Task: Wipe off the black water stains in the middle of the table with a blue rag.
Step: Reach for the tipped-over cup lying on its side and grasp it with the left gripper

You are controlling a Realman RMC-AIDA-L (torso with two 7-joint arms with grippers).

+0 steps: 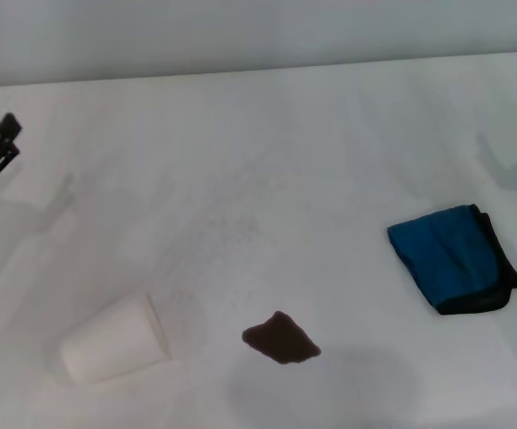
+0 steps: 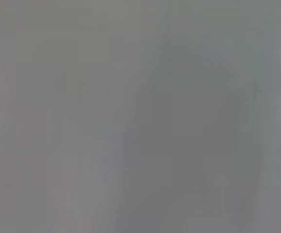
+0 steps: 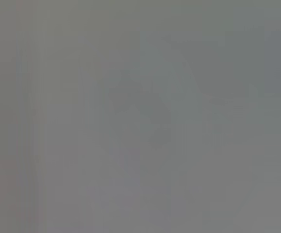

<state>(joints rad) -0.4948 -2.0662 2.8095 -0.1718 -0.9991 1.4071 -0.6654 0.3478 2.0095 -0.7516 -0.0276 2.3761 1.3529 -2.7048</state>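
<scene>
While untouched: rumpled blue rag (image 1: 450,257) | diamond-shaped black water stains (image 1: 281,339)

Even, diffuse lighting in the head view; both wrist views a featureless grey blur.

The table (image 1: 267,152) is bright and free of glare. Soft grey shadows lie beside the paper cup (image 1: 115,340) and near the black water stains (image 1: 281,339); both shadows have blurred edges.
</scene>
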